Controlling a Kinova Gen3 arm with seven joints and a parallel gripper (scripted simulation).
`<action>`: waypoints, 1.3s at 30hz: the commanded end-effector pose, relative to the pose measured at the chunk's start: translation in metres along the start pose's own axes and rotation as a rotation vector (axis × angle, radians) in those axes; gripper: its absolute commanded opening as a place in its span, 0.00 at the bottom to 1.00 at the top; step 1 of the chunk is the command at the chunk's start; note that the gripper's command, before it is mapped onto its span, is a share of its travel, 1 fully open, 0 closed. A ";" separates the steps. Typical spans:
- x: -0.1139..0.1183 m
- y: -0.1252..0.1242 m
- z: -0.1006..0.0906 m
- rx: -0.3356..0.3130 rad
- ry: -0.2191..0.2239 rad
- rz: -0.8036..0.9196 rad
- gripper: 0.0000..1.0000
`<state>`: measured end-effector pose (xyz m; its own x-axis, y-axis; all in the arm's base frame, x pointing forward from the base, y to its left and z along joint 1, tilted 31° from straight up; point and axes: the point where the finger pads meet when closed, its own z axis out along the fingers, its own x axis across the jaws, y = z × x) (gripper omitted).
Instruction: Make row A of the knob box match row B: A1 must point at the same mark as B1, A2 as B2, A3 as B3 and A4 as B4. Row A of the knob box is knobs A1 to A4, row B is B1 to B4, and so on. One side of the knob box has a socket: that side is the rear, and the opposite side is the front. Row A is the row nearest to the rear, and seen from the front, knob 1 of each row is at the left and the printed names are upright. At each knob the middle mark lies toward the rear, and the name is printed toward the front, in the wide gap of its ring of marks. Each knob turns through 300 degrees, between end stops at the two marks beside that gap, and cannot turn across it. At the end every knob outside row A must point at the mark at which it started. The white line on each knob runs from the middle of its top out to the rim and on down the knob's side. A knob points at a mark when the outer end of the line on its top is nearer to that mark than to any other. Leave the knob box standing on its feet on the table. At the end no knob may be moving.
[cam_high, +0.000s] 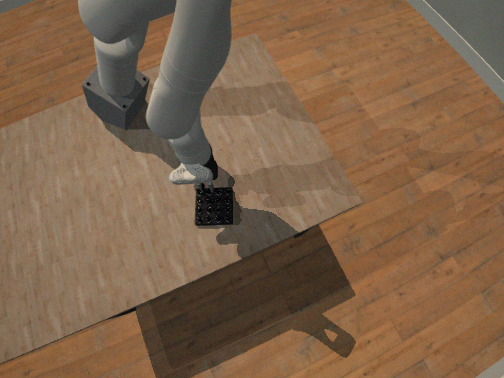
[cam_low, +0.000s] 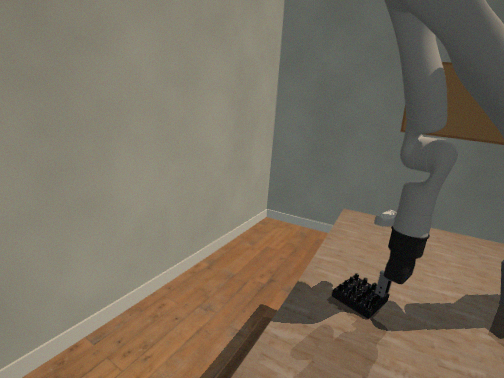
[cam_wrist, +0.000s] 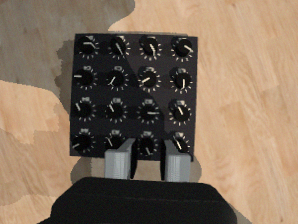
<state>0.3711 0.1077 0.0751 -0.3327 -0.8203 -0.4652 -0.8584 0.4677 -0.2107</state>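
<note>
The black knob box (cam_high: 214, 223) (cam_low: 352, 306) (cam_wrist: 100, 95) stands on the table, row A nearest my gripper. My gripper (cam_high: 207, 190) (cam_low: 382, 294) (cam_wrist: 149, 153) is open, its fingers on either side of knob A2 (cam_wrist: 147, 146) with gaps showing. In the wrist view A2's line points down and slightly right, B2's (cam_wrist: 148, 113) right. A1 (cam_wrist: 180, 146), partly behind a finger, and B1 (cam_wrist: 180, 114) both point up-left; so do A3 (cam_wrist: 116, 143), partly hidden, and B3 (cam_wrist: 116, 111). A4 (cam_wrist: 82, 143) points lower left, B4 (cam_wrist: 83, 110) up-left. The socket is not visible.
Several more knobs in rows C and D stand toward the front, away from my gripper. The grey arm base (cam_high: 112, 102) is at the back left in the top view. The table's edge (cam_high: 190, 285) lies beyond the box's front side. Shadows fall across the table.
</note>
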 end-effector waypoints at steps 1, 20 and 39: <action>-0.002 -0.003 -0.008 0.014 -0.003 -0.002 0.46; -0.002 -0.003 -0.028 0.024 0.018 0.004 0.46; 0.000 -0.005 -0.028 0.027 0.020 0.043 0.46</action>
<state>0.3636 0.0974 0.1001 -0.3693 -0.8107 -0.4543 -0.8375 0.5022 -0.2155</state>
